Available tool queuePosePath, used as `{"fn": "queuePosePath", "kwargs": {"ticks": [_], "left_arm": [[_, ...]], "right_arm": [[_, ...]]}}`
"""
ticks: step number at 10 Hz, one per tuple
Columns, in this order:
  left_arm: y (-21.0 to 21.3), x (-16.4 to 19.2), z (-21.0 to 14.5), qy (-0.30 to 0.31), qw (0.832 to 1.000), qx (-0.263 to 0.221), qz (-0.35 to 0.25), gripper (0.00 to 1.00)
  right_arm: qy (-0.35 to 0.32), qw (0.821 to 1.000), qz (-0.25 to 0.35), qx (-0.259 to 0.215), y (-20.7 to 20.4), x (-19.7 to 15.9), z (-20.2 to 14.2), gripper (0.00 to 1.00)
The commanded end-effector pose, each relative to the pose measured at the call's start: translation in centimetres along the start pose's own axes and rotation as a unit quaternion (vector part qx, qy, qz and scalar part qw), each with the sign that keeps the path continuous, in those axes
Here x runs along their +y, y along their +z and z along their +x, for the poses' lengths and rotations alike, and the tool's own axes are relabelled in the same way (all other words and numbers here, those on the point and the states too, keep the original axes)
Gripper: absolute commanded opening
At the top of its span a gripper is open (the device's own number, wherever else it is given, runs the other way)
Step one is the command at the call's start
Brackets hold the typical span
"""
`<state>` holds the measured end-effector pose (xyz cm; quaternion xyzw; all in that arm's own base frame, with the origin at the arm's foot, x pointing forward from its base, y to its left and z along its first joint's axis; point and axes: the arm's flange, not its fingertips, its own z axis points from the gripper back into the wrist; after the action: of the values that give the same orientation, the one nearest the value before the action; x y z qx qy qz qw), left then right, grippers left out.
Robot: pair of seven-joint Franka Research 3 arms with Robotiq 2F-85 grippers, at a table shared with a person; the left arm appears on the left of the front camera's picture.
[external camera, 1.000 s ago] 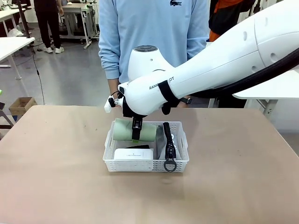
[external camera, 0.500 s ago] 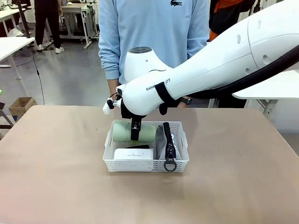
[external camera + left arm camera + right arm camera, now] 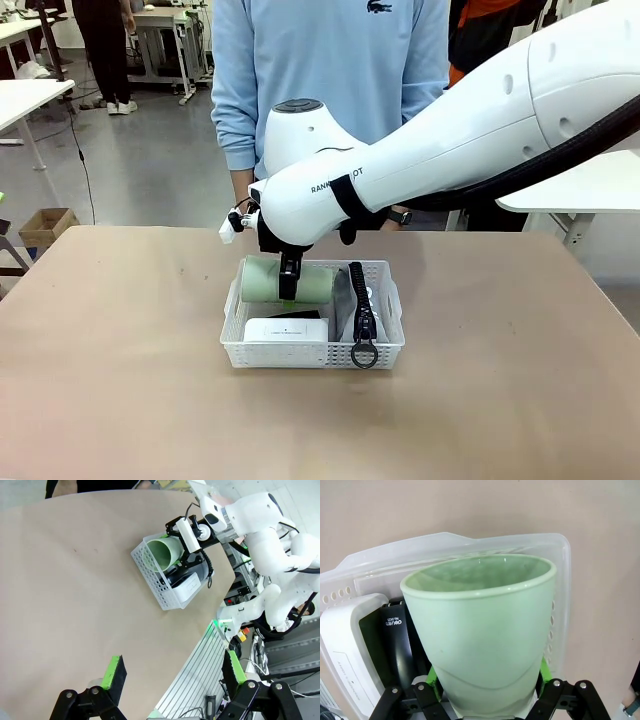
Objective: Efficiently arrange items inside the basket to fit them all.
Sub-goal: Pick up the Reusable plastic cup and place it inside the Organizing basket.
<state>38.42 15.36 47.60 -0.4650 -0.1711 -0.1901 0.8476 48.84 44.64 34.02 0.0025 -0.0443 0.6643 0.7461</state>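
Right claw [image 3: 290,292] clamped on sideways pale green cup [image 3: 285,281], over basket [image 3: 312,353], left claw [image 3: 172,672] wide open, empty

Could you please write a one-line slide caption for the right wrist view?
Right gripper holds the pale green cup on its side over the white basket.

grey floor [image 3: 150,160], white tables [image 3: 25,98], cardboard box [image 3: 45,226] behind tan tabletop [image 3: 110,380]
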Motion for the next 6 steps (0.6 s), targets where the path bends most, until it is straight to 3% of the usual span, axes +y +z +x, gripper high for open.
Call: {"fn": "queuePosePath", "kwargs": {"ticks": [1, 3, 4, 6], "left_arm": [[0.12, -0.25, -0.14, 0.000, 1.000, 0.001, 0.004, 1.00], [0.12, -0.25, -0.14, 0.000, 1.000, 0.001, 0.004, 1.00], [0.12, -0.25, -0.14, 0.000, 1.000, 0.001, 0.004, 1.00], [0.12, -0.25, -0.14, 0.000, 1.000, 0.001, 0.004, 1.00]], "right_arm": [[-0.014, 1.000, -0.017, 0.014, -0.09, -0.23, 0.57, 0.84], [-0.017, 1.000, -0.018, 0.016, -0.20, -0.41, 0.59, 0.84], [-0.022, 0.999, -0.020, 0.013, -0.22, -0.47, 0.53, 1.00], [-0.026, 0.999, -0.033, 0.017, -0.18, -0.65, 0.41, 1.00]]}}
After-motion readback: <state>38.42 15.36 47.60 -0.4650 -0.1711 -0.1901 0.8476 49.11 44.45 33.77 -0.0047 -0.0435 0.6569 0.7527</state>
